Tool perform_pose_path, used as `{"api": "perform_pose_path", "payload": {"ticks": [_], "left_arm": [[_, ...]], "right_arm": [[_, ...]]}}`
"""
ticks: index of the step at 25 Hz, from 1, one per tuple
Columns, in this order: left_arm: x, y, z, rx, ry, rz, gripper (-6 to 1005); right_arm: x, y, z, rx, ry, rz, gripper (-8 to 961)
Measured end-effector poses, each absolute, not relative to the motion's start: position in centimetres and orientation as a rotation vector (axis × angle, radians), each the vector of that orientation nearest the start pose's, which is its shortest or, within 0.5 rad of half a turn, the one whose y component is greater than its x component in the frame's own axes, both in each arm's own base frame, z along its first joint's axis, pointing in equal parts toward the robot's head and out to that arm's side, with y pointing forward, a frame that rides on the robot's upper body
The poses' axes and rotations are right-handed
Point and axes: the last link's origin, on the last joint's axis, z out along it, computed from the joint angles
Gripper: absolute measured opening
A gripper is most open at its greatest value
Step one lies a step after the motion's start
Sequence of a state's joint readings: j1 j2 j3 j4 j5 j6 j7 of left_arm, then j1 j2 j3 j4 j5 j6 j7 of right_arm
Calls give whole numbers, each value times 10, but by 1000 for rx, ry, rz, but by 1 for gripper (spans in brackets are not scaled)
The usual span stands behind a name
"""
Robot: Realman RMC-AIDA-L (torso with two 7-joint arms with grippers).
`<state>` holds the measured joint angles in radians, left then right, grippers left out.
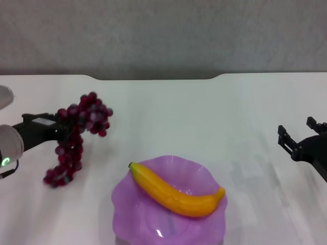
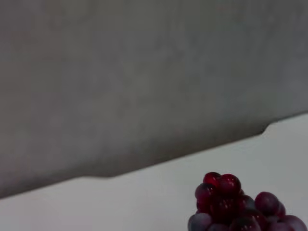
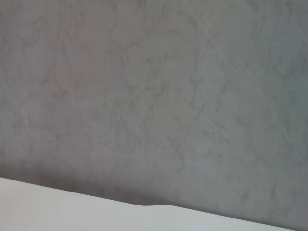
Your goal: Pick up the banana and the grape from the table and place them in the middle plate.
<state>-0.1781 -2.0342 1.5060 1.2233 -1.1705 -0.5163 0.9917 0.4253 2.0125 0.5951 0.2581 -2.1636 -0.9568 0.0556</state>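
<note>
Left gripper (image 1: 60, 130) pinches the grape (image 1: 76, 135), trailing below it, well left of the middle plate (image 1: 204, 178) holding the banana (image 1: 176, 191); loose tail risks snagging the rim; right gripper (image 1: 295, 144) idles spread.

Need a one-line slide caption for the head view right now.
Left pincer holds the dark red grape bunch aloft; yellow banana already lies in the translucent purple scalloped plate; right pincer idles open.

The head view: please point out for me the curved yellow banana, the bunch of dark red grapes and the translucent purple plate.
curved yellow banana (image 1: 176, 195), head view, middle of its body.
bunch of dark red grapes (image 1: 87, 115), head view, upper cluster.
translucent purple plate with wavy rim (image 1: 125, 201), head view, bare left rim.
</note>
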Motion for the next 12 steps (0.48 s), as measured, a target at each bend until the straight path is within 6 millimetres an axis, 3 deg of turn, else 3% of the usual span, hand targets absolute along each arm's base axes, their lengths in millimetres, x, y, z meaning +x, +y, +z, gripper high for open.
{"api": "perform_pose_path", "payload": {"ticks": [12], "left_arm": [[-228, 331, 64, -2168, -696, -585, 253]], "right_arm": [[342, 328, -37, -1802, 562, 480, 786]]}}
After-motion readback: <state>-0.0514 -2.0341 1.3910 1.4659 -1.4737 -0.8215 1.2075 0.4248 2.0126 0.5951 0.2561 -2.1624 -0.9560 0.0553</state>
